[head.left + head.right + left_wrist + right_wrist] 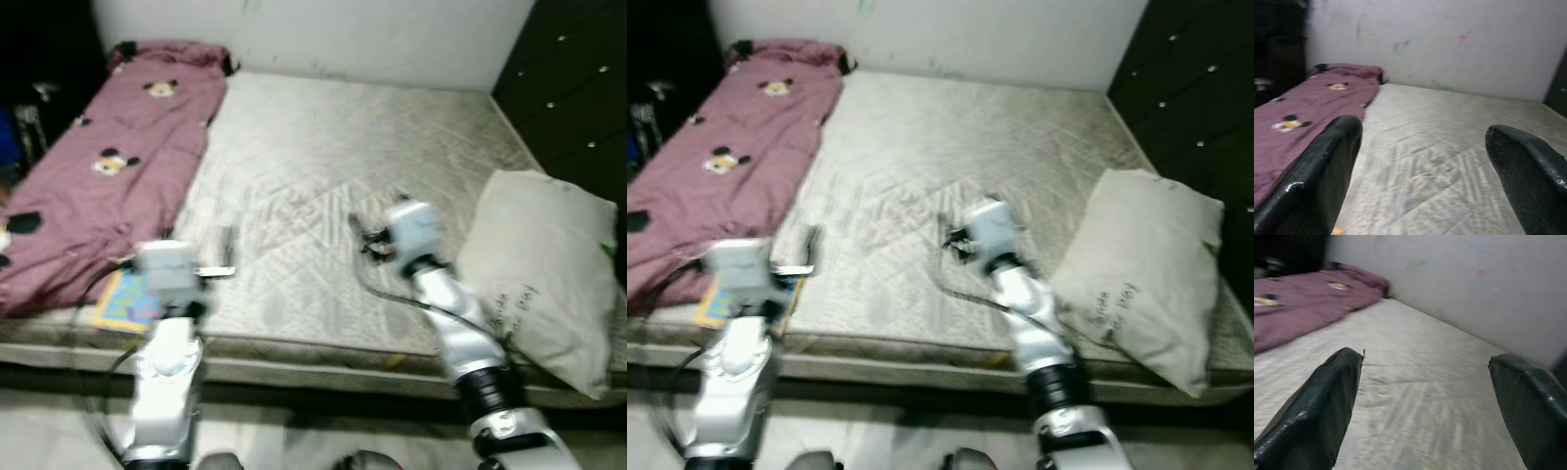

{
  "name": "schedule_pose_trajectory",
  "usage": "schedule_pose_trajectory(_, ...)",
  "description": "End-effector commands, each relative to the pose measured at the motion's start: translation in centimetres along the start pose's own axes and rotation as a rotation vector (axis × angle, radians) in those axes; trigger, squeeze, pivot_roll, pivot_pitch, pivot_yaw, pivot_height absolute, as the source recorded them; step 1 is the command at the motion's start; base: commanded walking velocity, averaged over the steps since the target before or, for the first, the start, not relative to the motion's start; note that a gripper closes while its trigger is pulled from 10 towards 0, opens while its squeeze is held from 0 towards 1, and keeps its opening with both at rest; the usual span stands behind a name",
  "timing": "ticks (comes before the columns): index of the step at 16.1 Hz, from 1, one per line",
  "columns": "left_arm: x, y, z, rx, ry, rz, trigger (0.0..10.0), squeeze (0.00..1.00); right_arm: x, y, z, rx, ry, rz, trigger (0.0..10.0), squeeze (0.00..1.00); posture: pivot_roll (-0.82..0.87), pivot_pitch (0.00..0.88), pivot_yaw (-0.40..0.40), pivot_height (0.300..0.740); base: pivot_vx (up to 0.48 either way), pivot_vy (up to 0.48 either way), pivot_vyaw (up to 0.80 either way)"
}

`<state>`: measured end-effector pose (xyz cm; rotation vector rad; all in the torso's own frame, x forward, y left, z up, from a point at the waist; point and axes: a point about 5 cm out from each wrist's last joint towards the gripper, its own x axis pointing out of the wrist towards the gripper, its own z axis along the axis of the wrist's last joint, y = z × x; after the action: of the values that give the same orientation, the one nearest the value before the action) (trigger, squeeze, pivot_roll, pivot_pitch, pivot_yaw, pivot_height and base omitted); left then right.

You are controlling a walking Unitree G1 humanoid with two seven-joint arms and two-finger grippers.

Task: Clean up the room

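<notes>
Jaws of both grippers spread, empty. Left gripper (1420, 161) near blanket (93, 166), far-left on mattress (333, 166); right gripper (1425, 401) mid-bed. Pillow (549, 274) near-right: soft, light; likely grab corner.

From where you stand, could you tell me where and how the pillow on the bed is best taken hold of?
Probably by the pillow's near-left corner, approached from the left with the right gripper. It is propped up on the mattress, and that soft corner is nearest the open fingers.
</notes>
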<state>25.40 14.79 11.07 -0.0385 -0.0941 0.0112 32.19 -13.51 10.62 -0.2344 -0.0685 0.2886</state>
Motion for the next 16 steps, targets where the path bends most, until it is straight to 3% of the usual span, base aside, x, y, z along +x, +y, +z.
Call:
schedule_pose_trajectory(1,0.02,1.28,0.09,0.028,0.003,0.059,10.0,0.00,0.58,1.13,0.83,0.014,-0.033,0.028,10.0,0.00,0.04,0.000,-0.061,0.740,0.000,0.000,0.00)
schedule_pose_trajectory(8,0.16,1.16,-0.06,0.048,0.017,0.060,10.0,0.00,0.53,1.17,0.72,0.005,-0.032,0.027,10.0,0.00,0.04,0.000,-0.060,0.740,0.000,0.000,0.00)
schedule_pose_trajectory(16,0.23,1.05,0.00,0.044,0.013,0.054,10.0,0.00,0.55,1.10,0.71,0.026,-0.033,0.022,10.0,0.00,0.04,0.000,-0.061,0.740,0.000,-0.305,0.00)
